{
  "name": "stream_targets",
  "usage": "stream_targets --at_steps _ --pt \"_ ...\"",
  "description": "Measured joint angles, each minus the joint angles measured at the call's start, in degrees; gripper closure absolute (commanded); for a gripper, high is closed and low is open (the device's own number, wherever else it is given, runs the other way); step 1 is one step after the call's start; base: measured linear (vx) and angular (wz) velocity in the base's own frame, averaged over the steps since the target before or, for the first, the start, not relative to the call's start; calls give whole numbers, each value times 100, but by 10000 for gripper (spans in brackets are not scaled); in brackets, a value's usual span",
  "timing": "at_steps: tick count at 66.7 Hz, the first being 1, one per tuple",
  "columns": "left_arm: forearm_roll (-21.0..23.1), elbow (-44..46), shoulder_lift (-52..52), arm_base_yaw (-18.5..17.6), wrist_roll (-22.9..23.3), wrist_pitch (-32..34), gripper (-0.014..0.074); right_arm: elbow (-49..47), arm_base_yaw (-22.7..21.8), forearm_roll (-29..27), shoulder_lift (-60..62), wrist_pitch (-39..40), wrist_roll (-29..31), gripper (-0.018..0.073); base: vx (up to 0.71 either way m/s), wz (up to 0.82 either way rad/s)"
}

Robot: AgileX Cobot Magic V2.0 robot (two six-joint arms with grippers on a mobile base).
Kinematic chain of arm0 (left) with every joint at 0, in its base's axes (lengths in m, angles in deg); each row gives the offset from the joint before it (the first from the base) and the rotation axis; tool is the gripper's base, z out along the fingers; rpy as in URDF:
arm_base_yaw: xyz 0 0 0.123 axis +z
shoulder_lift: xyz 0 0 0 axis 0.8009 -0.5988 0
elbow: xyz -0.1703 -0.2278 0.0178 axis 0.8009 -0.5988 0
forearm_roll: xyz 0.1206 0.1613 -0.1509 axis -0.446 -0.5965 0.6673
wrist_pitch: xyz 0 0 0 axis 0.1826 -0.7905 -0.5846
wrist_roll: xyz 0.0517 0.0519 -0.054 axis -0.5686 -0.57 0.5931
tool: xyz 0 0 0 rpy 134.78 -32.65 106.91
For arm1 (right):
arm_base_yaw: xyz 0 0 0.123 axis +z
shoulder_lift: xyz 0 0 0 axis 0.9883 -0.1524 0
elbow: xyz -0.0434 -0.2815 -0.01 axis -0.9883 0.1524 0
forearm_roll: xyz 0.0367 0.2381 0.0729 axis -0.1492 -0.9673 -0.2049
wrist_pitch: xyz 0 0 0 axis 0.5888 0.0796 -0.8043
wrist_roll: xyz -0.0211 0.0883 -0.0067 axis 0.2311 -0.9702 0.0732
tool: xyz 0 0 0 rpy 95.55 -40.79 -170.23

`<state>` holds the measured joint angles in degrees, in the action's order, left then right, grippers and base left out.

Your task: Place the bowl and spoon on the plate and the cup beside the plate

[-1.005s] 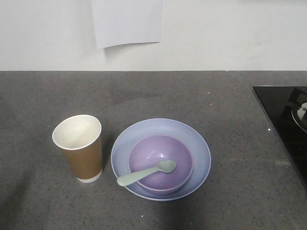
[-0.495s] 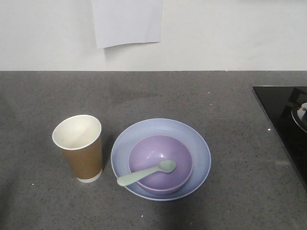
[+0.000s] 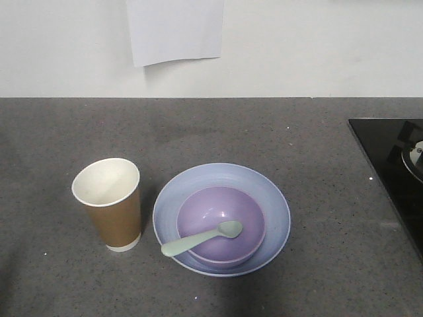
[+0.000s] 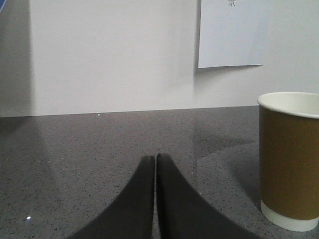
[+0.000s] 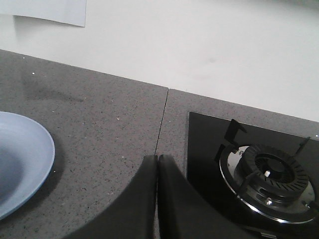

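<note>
Left wrist view: we see the left hand (image 4: 155,162) low at the bottom edge, its two dark fingers pressed together with only a thin seam between them, holding nothing. It sits well above the grey speckled surface (image 4: 89,144), with the cup (image 4: 290,159) upright near it on the right; bare surface runs from the fingertips to the white wall (image 4: 109,55), where a sheet of paper (image 4: 232,32) hangs.

In the right wrist view the right hand (image 5: 157,159) is likewise pressed together and holds nothing, poised over a seam in the surface. The rim of the plate (image 5: 22,167) lies to its left, apart from it, and a black hob (image 5: 259,174) with a gas burner (image 5: 271,174) lies close on its right.

In the front view neither hand shows. The brown cup (image 3: 109,205), white-rimmed, stands just left of the pale blue plate (image 3: 274,211); we cannot quite tell whether they touch. The lavender bowl (image 3: 221,224) sits upright on the plate, slightly toward the near side. The mint spoon (image 3: 201,239) lies with its head inside the bowl and its handle over the bowl's near-left rim, ending above the plate. Open surface lies between plate and hob (image 3: 390,158).
</note>
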<state>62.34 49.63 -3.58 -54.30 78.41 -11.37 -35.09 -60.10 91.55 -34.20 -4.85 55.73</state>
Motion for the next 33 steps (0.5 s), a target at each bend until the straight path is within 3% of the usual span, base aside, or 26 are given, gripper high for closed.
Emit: stream_targets --at_steps 17,33 --pt "-730 0 0 0 710 -25 603 0 0 0 0 -5 0 564 0 0" --pt "-841 0 0 0 923 -25 603 0 0 0 0 -5 0 564 0 0"
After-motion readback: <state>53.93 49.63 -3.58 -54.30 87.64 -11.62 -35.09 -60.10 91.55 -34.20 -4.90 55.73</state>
